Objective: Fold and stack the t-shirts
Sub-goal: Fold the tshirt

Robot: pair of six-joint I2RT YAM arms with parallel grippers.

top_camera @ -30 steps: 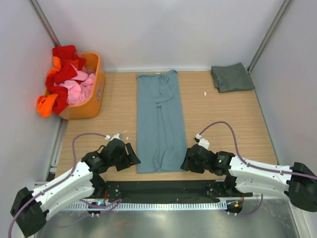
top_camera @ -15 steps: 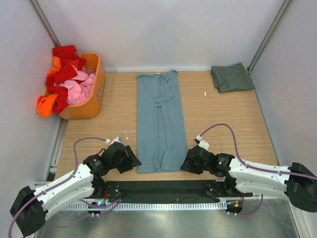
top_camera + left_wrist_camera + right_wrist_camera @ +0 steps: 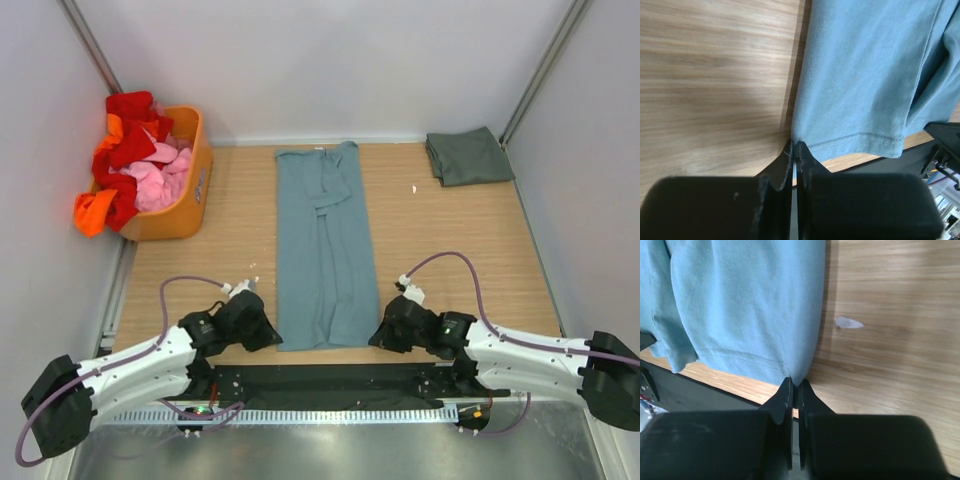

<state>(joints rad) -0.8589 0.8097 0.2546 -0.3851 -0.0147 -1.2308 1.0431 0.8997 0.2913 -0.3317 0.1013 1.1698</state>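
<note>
shirt: long blue-teal soft cloth t-shirt (image 3: 325, 250), light, limp
hold: hem corners
left gripper (image 3: 794, 146): clenched on corner
right gripper (image 3: 796, 384): likewise

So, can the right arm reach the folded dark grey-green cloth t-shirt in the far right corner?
Probably not: the right arm has its jaws shut on the near corner of the blue-teal cloth t-shirt. Once released, its path to the grey-green t-shirt looks free.

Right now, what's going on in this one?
Both arms are working the blue t-shirt, which lies flat as a long folded strip on the table. The left gripper and right gripper are each shut on a near hem corner. A dark grey-green t-shirt lies folded at the far right; the orange basket holds other clothes.
</note>
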